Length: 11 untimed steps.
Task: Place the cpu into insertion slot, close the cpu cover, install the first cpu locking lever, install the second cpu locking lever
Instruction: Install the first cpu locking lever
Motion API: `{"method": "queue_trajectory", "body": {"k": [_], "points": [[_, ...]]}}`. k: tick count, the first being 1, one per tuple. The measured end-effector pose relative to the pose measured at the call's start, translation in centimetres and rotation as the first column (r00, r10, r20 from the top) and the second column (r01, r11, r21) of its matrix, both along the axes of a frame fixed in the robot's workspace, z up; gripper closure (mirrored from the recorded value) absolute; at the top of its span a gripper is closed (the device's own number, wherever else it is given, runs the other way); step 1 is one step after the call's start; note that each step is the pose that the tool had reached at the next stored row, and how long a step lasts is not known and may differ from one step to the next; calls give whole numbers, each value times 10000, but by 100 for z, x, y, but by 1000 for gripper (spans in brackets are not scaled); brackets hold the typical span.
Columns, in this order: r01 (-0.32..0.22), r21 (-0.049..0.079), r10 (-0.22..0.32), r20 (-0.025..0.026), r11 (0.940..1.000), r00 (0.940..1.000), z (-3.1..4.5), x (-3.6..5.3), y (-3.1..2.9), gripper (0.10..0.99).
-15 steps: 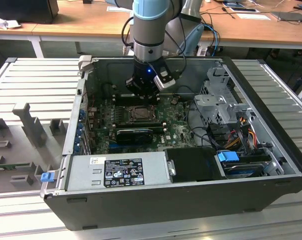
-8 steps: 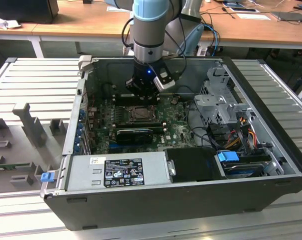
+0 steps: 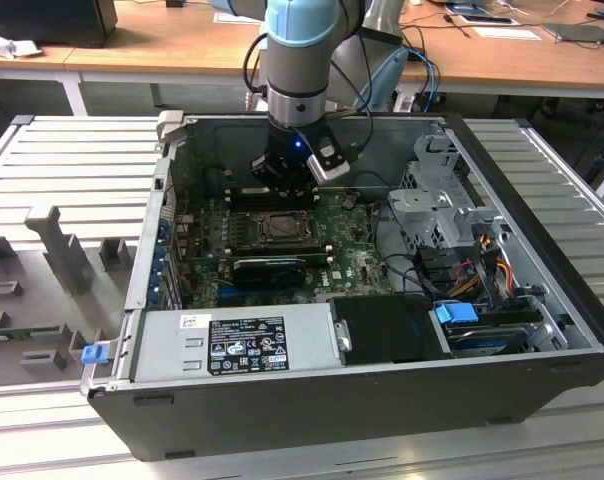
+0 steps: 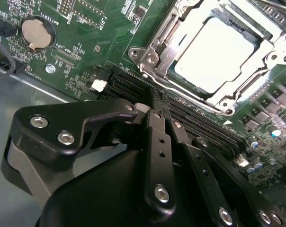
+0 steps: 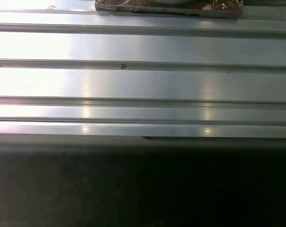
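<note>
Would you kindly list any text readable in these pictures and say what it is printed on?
Nothing can be quoted reliably.
Black-and-white label on the grey metal power supply box: too small.
Small white sticker beside it: too small.
White lettering on the green motherboard: blurred.

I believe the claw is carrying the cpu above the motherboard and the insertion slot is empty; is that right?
Not quite. In the second wrist view the cpu already lies in the insertion slot, its pale face showing through the metal frame. The claw is indeed above the motherboard, beside the socket, with its fingers together and nothing between them.
</note>
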<state>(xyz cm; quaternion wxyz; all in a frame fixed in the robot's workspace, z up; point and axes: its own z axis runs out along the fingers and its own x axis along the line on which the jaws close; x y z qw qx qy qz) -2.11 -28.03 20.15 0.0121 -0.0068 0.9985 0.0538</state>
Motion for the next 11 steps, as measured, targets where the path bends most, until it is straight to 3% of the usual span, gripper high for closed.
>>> {"method": "queue_trajectory", "body": {"k": [3,6,11], "points": [[-2,-9,2,1,10000,10000,47,1,-7,980],[17,-77,-17,0,10000,10000,30,2,-58,980],[35,-98,-35,-10,9999,10000,-16,44,-75,980]]}}
